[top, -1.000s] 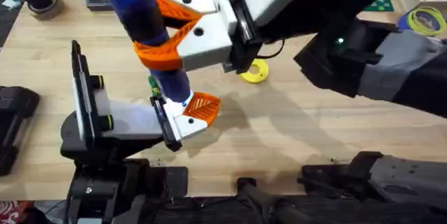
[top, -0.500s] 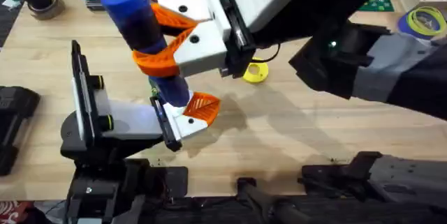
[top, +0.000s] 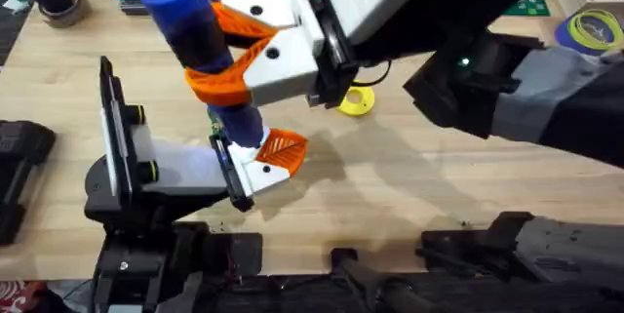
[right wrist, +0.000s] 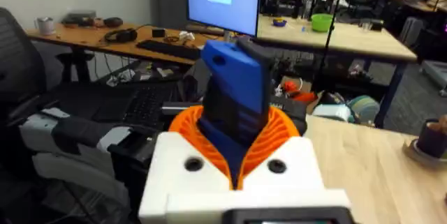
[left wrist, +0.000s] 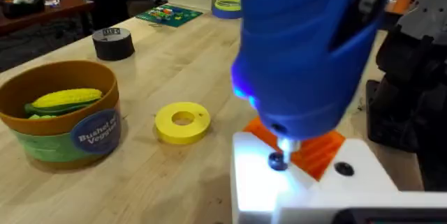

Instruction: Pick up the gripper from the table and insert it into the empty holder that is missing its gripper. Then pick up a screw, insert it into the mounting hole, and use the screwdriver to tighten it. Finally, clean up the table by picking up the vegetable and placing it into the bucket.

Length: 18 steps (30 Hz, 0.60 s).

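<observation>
My right gripper (top: 222,52) is shut on the blue screwdriver (top: 200,35), its orange pads (right wrist: 279,135) clamped on both sides of the barrel (right wrist: 236,102). The screwdriver stands nearly upright with its lit tip on a small dark screw (left wrist: 277,160) in the white holder (left wrist: 307,189). The orange ribbed gripper (left wrist: 318,151) sits in that holder, right behind the screw (top: 283,147). The holder belongs to my left gripper (top: 249,167), low at the table's near left. The brown bucket (left wrist: 59,130) stands on the table (top: 409,186) with a yellow corn vegetable (left wrist: 66,100) lying inside it.
A yellow disc with a centre hole (left wrist: 181,121) lies between bucket and holder (top: 356,100). A black tape roll (left wrist: 113,42) stands farther back. A yellow-and-blue tape roll (top: 590,28) sits at the far right. The right arm's bulk (top: 468,20) hangs over the table's middle.
A second ago the right gripper and screwdriver shifted slightly left and the screwdriver leaned a bit more. Over the last half second nothing has visibly moved.
</observation>
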Each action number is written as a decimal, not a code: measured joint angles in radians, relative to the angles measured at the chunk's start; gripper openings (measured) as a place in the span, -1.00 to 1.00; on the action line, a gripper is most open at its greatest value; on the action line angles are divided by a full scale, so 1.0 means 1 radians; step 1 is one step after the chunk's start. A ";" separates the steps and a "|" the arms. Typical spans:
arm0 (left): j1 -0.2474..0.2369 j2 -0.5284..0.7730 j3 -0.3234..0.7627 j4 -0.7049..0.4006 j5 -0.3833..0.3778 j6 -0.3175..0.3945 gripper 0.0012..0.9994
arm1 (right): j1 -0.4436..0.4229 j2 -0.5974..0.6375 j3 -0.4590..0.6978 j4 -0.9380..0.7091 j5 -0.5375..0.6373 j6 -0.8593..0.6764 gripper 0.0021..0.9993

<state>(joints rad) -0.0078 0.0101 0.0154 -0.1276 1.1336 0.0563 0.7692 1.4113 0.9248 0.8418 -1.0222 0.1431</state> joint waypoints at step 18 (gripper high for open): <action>0.000 0.000 0.000 0.000 0.000 0.000 -0.99 | 0.000 0.000 0.077 0.030 -0.001 0.126 -0.95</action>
<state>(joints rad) -0.0078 0.0101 0.0154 -0.1276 1.1336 0.0563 0.7692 1.4109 1.0017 0.8719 -1.0229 0.2688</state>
